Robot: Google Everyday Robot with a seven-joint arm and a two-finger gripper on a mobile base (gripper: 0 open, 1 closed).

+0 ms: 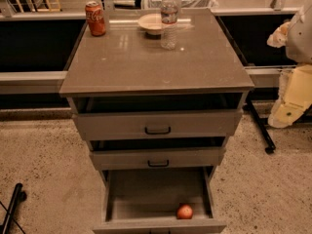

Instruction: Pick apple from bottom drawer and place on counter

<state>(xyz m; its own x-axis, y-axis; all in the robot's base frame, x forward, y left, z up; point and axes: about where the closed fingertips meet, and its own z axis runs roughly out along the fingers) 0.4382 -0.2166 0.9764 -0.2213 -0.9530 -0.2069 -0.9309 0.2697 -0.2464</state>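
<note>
The apple [185, 211], small and red-orange, lies in the open bottom drawer [157, 224], against its front wall, right of the middle. The drawer is pulled far out below the two shallower drawers, which are a little open. The counter [146, 62] is the glossy grey-brown top of the cabinet. My gripper [280, 119] hangs at the end of the white and cream arm at the right edge of the camera view, beside the cabinet, higher than the counter, well above and to the right of the apple. It holds nothing that I can see.
On the far part of the counter stand a red soda can [95, 18], a pale bowl [152, 23] and a clear water bottle [168, 19]. A black stand leg [258, 128] crosses the floor at right. A black pole [12, 211] lies at the lower left.
</note>
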